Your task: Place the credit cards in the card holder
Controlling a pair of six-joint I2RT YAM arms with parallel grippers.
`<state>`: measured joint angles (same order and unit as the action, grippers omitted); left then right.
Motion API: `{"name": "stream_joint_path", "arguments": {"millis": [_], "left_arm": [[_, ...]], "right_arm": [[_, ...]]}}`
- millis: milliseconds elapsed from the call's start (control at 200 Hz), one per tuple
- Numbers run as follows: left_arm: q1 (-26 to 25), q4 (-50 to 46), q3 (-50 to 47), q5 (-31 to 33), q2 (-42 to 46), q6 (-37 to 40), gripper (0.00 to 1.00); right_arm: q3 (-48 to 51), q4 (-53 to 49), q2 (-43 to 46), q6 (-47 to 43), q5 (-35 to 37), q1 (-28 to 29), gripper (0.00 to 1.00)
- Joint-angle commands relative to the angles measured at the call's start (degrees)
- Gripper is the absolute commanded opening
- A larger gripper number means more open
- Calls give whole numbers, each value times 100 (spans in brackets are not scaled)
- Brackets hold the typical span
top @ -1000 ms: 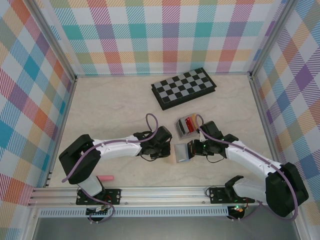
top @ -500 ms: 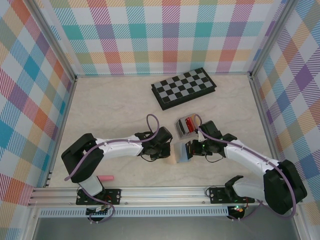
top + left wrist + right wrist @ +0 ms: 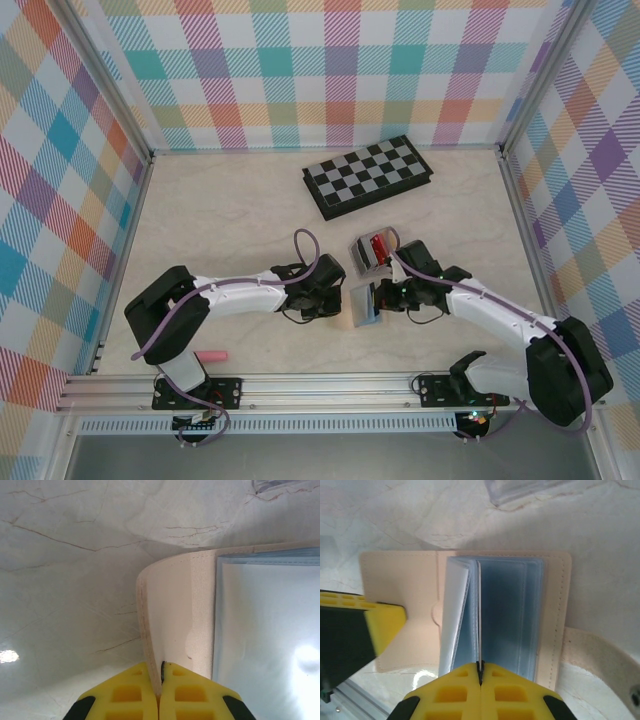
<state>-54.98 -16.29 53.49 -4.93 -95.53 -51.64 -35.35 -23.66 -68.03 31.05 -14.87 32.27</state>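
- The card holder (image 3: 360, 306) lies open on the tabletop (image 3: 230, 220), a little right of the middle and nearer the near edge than the far one, between the two gripper tips.
- Its tan cover is spread flat, with the grey inner pockets (image 3: 505, 615) facing up. A tan strap runs off its right side in the right wrist view.
- The left gripper (image 3: 338, 303) is clamped tight on the edge of the tan left flap (image 3: 175, 610). The yellow fingertips meet, with only the thin leather between them, and the flap curls up from the surface.
- The right gripper (image 3: 380, 298) is also pinched fully together, on a thin dark credit card (image 3: 479, 610). The card stands on edge above the pockets.
- One yellow finger (image 3: 382, 622) of the left gripper shows in the right wrist view, resting at the left flap.
- The other credit cards (image 3: 378, 246) sit in a small tray (image 3: 360, 252) just beyond the card holder, towards the far edge. A red one is plain to see, but I cannot make out the others.
- A folded chessboard (image 3: 368, 175) lies at an angle close to the far edge, right of the middle and well apart from the tray.
- A pink pen (image 3: 211, 356) lies at the near edge towards the left corner, beside the left arm's base.
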Motion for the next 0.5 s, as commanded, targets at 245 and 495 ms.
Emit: {"name": "stream_joint_path", "arguments": {"millis": [245, 495], "left_arm": [[23, 278, -102, 36, -13, -86, 0], [20, 194, -171, 201, 272, -133, 17]], "right_arm": [[-353, 352, -86, 402, -426, 192, 1], [-187, 243, -317, 455, -82, 195, 1]]}}
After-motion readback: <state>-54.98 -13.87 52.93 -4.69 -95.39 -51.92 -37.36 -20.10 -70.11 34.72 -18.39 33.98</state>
